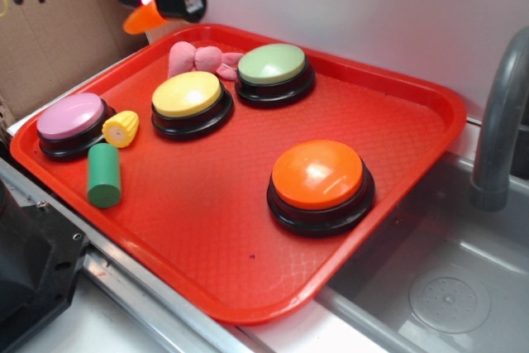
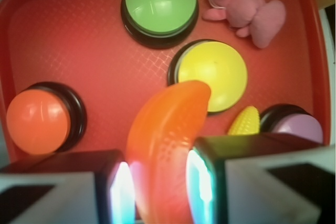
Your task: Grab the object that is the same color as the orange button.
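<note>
High above the red tray (image 1: 430, 113), the gripper (image 2: 156, 182) clamps the orange crescent toy (image 2: 163, 145), well apart from the orange button (image 1: 318, 175).

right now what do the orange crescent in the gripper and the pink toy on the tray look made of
Orange crescent: looks like glossy hard plastic, with a bright sheen and fine dimpled texture, clamped in the gripper.
Pink toy: seems to be soft plush fabric, matte and fuzzy with floppy limbs.
Tray: likely moulded plastic, with a cross-hatched surface.
</note>
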You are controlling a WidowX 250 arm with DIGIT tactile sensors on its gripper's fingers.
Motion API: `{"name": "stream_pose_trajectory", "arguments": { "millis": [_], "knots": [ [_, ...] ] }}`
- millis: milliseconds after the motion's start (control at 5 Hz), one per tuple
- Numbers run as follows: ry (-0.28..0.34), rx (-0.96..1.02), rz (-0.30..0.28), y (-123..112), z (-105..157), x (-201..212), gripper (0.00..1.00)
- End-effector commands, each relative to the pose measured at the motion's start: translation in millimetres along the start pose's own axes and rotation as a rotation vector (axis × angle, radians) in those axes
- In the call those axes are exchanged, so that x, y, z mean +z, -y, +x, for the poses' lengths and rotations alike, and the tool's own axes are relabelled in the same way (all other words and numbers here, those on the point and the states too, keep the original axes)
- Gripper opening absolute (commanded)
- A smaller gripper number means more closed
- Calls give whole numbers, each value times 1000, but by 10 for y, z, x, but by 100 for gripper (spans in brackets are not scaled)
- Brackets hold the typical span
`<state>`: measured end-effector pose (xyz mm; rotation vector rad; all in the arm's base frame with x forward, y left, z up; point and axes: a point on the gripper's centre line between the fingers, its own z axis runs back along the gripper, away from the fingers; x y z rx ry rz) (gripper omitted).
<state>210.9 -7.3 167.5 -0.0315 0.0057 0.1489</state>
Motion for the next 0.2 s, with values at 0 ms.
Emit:
{"name": "stream_pose_trajectory", "arguments": {
  "millis": [0],
  "knots": [
    [88, 20, -43, -156, -5, 138, 0]
  ]
}}
